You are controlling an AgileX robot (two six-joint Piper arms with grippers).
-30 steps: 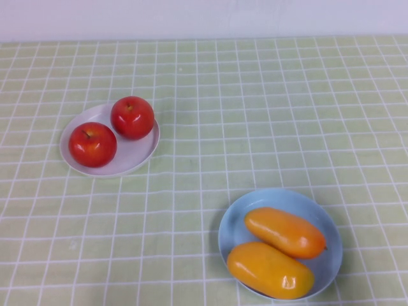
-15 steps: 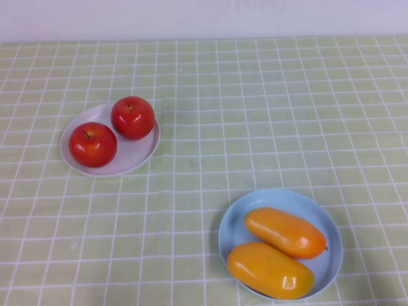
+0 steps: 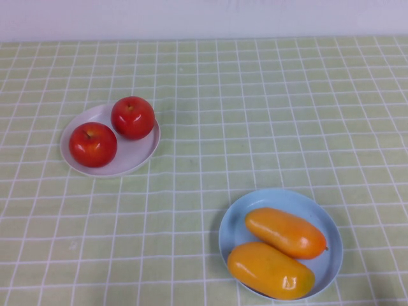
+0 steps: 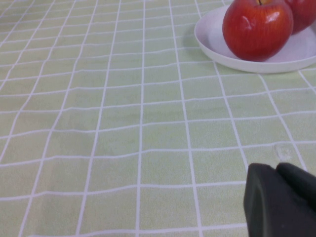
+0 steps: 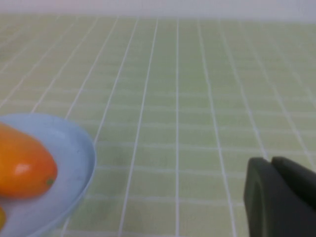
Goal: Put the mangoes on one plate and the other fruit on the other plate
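Two orange mangoes lie side by side on the light blue plate at the near right. Two red apples sit on the white plate at the middle left. Neither arm shows in the high view. In the left wrist view my left gripper is shut and holds nothing, low over the cloth, short of the white plate and an apple. In the right wrist view my right gripper is shut and holds nothing, beside the blue plate with a mango.
A green checked tablecloth covers the whole table. A pale wall runs along the far edge.
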